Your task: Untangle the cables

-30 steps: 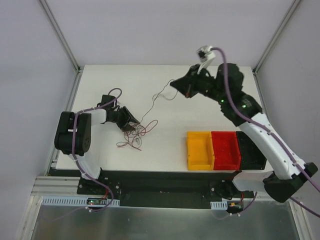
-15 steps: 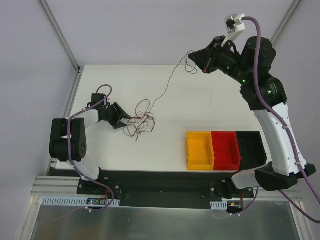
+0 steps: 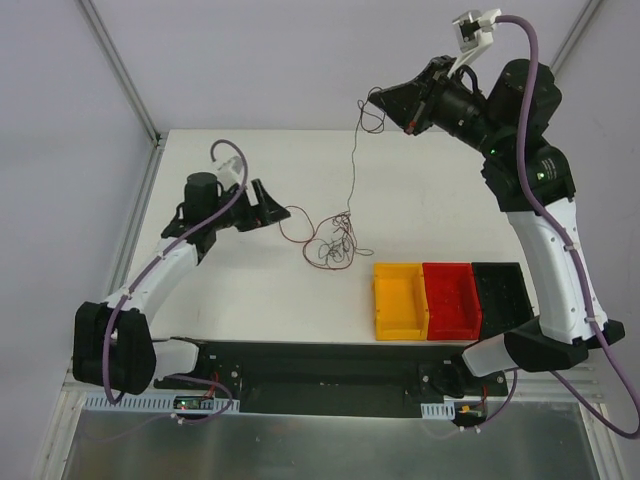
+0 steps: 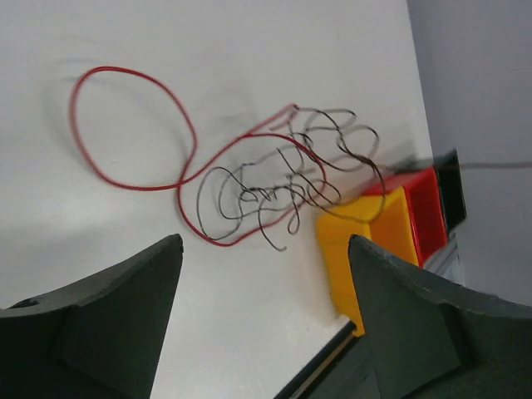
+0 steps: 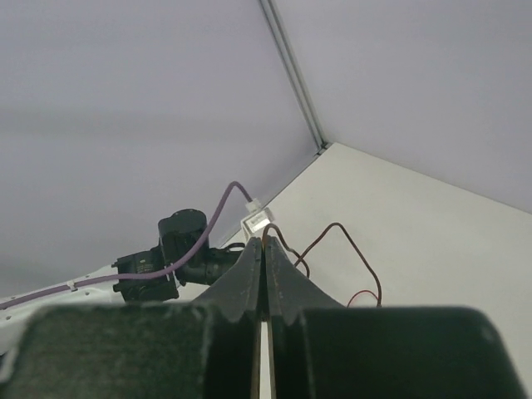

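Note:
The cables [image 3: 330,247] lie in a small scribbly tangle of dark red, brown and black wires on the white table [image 3: 250,290], just left of the yellow bin. A red loop [image 3: 290,224] trails from the tangle toward my left gripper [image 3: 271,205], which is open and empty beside it. In the left wrist view the tangle [image 4: 287,179] and red loop [image 4: 125,125] lie ahead of the open left gripper [image 4: 264,243]. My right gripper [image 3: 385,102] is raised high and shut on a brown wire [image 3: 352,165] that hangs down to the tangle. The right wrist view shows this gripper [image 5: 264,249] pinching that wire [image 5: 332,241].
A yellow bin [image 3: 400,300], a red bin [image 3: 452,298] and a black bin [image 3: 503,296] stand in a row at the table's front right. The yellow bin [image 4: 366,241] and red bin [image 4: 424,204] sit just right of the tangle in the left wrist view.
My right gripper has risen with the brown wire, dragging the tangle right toward the bins. My left gripper has come off the tangle and moved up, open.

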